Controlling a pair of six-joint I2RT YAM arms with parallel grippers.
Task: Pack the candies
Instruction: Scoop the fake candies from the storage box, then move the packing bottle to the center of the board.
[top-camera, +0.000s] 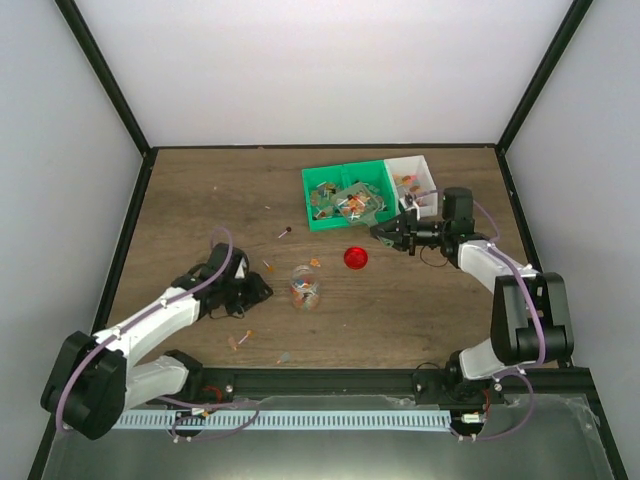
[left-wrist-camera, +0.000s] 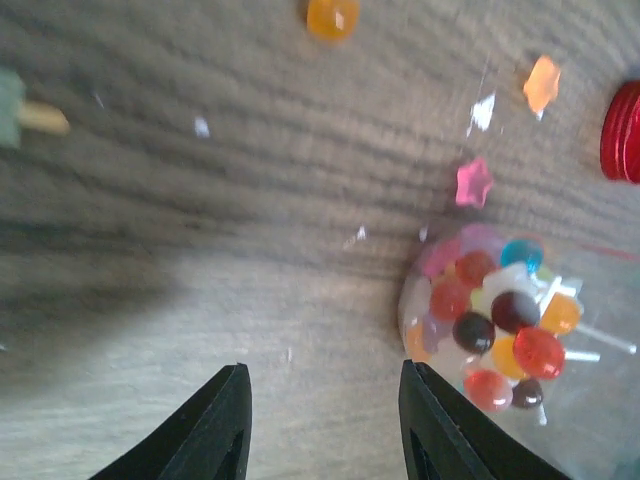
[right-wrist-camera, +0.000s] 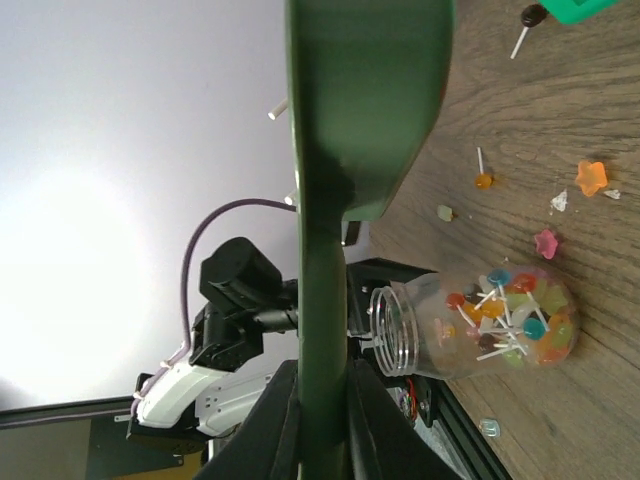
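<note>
A clear jar (top-camera: 305, 287) holds mixed-colour candies (left-wrist-camera: 495, 320) and stands in the middle of the table, open-topped in the right wrist view (right-wrist-camera: 480, 320). More candies fill the green tray (top-camera: 318, 180), and a few lie loose on the wood (top-camera: 240, 338). My left gripper (left-wrist-camera: 325, 385) is low over bare table just left of the jar, jaws open with nothing between them; its right finger (left-wrist-camera: 435, 425) is close to the jar's wall. My right gripper (right-wrist-camera: 322, 400) is shut on the handle of a green scoop (right-wrist-camera: 345, 120), beside the trays (top-camera: 388, 236).
A round red lid (top-camera: 355, 258) lies right of the jar. A white tray (top-camera: 425, 166) adjoins the green one at the back right. Star-shaped sweets (left-wrist-camera: 472, 183) and an orange lollipop (left-wrist-camera: 332, 17) are scattered near the jar. Black frame rails border the table.
</note>
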